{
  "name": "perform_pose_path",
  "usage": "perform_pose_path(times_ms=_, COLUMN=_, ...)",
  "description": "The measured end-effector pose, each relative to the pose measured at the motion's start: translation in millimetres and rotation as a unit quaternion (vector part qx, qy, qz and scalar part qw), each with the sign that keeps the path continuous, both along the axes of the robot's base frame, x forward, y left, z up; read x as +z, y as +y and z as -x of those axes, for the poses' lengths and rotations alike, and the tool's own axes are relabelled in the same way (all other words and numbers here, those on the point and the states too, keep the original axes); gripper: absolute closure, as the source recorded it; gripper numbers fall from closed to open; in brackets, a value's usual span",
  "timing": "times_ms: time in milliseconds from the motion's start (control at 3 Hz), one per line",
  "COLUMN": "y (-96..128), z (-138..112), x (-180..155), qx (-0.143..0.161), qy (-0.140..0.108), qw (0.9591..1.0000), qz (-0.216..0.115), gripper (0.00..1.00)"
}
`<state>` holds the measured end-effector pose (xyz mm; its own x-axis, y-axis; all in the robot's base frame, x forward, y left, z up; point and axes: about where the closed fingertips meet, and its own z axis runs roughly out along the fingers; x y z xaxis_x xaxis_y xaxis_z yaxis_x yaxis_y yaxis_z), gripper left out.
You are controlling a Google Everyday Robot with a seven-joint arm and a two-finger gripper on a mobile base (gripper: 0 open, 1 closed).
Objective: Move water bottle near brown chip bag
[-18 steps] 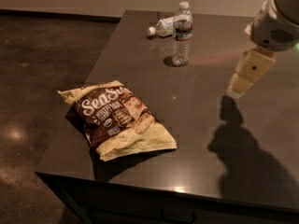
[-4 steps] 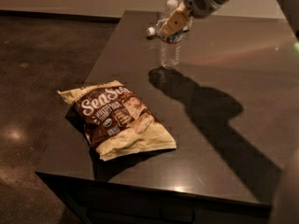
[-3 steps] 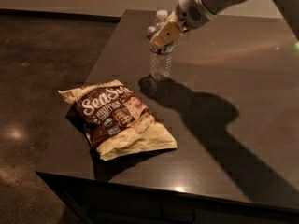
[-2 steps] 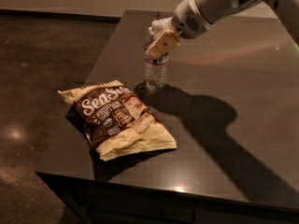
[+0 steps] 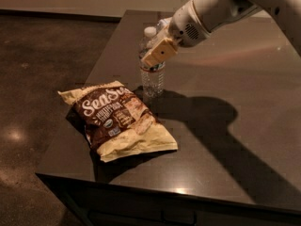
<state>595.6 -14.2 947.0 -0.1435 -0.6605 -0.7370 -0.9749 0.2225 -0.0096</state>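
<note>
The water bottle (image 5: 151, 76) is a clear ribbed bottle with a white cap. It stands upright on the dark table (image 5: 225, 140), right next to the upper right corner of the brown chip bag (image 5: 117, 119). The bag lies flat near the table's front left corner, dark brown with white script and cream ends. My gripper (image 5: 157, 53) reaches in from the upper right and is opening at the bottle's upper body, its cream finger (image 5: 160, 53) covering the label band.
A second, paler bottle (image 5: 164, 22) lies mostly hidden behind my arm at the back. The table's left edge runs close to the bag, and its front edge lies just below the bag. Dark floor (image 5: 42, 69) lies to the left.
My gripper has carried the water bottle from the back of the table forward and left, down to a spot beside the chip bag. The bag has not moved.
</note>
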Motion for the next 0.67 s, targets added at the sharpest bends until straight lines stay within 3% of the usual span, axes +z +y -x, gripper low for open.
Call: perform_pose_path(times_ms=667, y=5.4, z=0.9, x=-2.4, qx=0.005, qy=0.002, qw=1.0, qz=0.0, gripper=0.02)
